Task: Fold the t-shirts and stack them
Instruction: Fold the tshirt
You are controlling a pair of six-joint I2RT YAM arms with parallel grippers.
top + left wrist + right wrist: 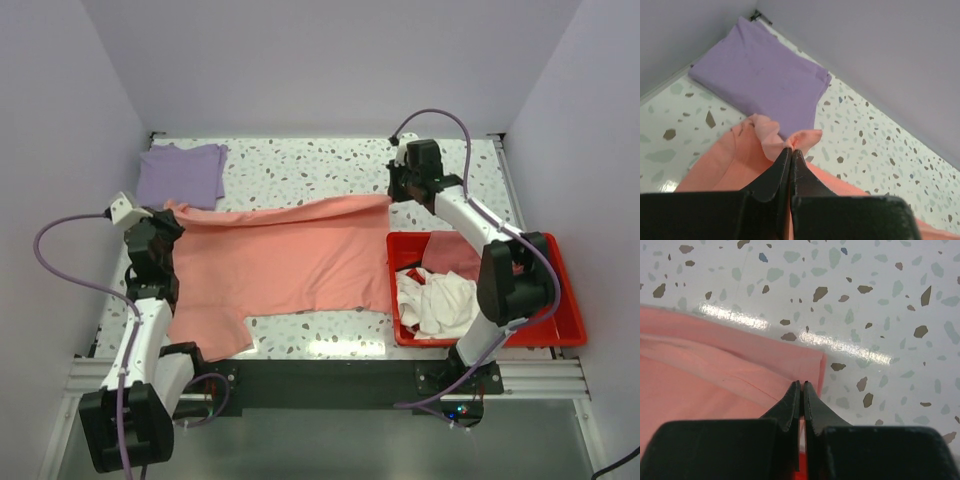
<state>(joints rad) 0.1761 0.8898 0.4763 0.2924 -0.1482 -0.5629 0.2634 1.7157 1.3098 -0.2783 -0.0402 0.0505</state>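
The salmon t-shirt point(280, 255) lies spread across the table point(320, 165), stretched between the two arms. The left jaws are pinched fully shut on a bunched corner of it, near the folded purple t-shirt point(182, 173) in the far left corner. The right jaws are clamped just as tight on the opposite far corner, just beyond the red bin point(570, 335) that holds white t-shirts point(440, 300). The cloth looks light, soft and limp, so it will likely sag and wrinkle wherever unsupported and could slip from a thin pinch. Corners and hems, kept taut between both arms, seem the soundest places to hold for a clean fold.
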